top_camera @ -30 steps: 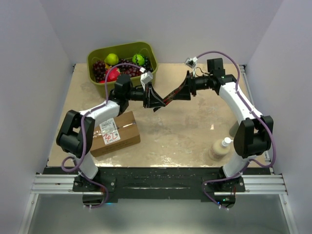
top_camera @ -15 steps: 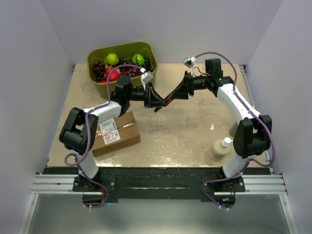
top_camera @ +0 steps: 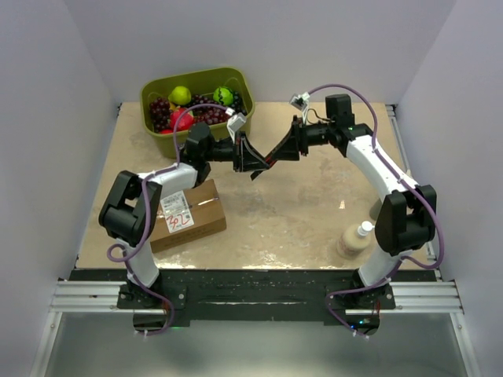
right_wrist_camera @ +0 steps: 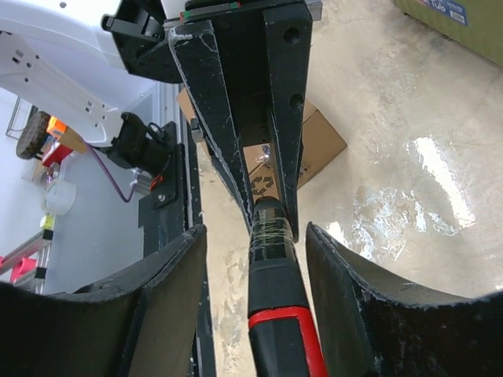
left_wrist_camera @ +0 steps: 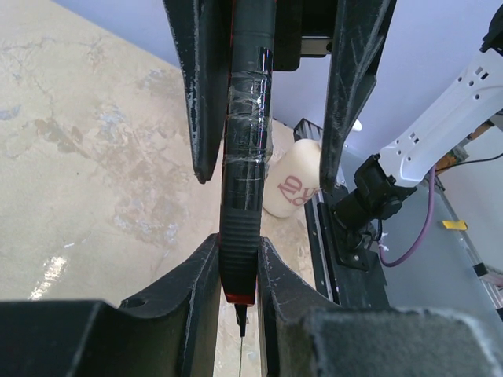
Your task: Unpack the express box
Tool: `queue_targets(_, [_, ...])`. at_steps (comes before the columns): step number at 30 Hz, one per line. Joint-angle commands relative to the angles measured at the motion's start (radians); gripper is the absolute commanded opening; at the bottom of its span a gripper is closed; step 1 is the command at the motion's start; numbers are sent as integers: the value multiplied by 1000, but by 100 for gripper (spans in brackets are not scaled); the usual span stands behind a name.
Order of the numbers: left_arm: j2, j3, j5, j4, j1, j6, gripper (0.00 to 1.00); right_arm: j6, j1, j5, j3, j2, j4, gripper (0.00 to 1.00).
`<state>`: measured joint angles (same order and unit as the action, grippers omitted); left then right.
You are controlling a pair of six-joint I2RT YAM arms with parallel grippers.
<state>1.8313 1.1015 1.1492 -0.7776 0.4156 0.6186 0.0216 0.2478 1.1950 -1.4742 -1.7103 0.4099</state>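
The express box [top_camera: 187, 214], a brown carton with a white label and red marks, lies shut at the near left; part of it shows in the right wrist view [right_wrist_camera: 321, 145]. My left gripper [top_camera: 253, 161] is above the table's middle and shut on one end of a black-and-red cutter [top_camera: 269, 160]; in its own view the left gripper [left_wrist_camera: 238, 251] clamps the cutter [left_wrist_camera: 245, 157]. My right gripper [top_camera: 284, 147] faces it. In its own view the right gripper [right_wrist_camera: 255, 232] is open, its fingers either side of the cutter [right_wrist_camera: 277, 314] and clear of it.
An olive-green bin [top_camera: 156, 85] of grapes and other fruit stands at the far left. A cream bottle [top_camera: 355, 239] stands at the near right by the right arm's base and shows in the left wrist view [left_wrist_camera: 295, 184].
My right gripper has moved left, further along the cutter toward my left gripper. The left gripper and the cutter have barely moved. The box has not moved.
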Motion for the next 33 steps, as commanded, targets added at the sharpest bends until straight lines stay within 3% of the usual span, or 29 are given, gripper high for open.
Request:
queue_targets(1, [16, 41, -11, -109, 3, 56, 0, -55, 1, 0, 2, 0, -55, 54])
queue_targets(3, [19, 43, -3, -109, 5, 53, 0, -58, 2, 5, 0, -3, -62, 53])
queue_targets(8, [20, 49, 4, -83, 11, 33, 0, -65, 2, 6, -3, -11, -69, 38])
queue_targets(11, [22, 52, 9, -84, 11, 35, 0, -26, 4, 9, -11, -14, -33, 34])
queue_targets(18, [25, 55, 46, -77, 11, 30, 0, 69, 11, 29, -9, -9, 56, 37])
queue_targets(23, [39, 84, 99, -9, 11, -43, 0, 139, 28, 6, -9, -5, 105, 33])
queue_targets(26, [49, 101, 112, 24, 9, -62, 0, 175, 39, 6, -15, -6, 130, 27])
queue_targets(31, [54, 113, 115, 66, 9, -109, 0, 190, 45, 32, -38, -6, 156, 0])
queue_targets(33, [56, 121, 112, 121, 9, -143, 0, 218, 47, 40, -57, -8, 211, 0])
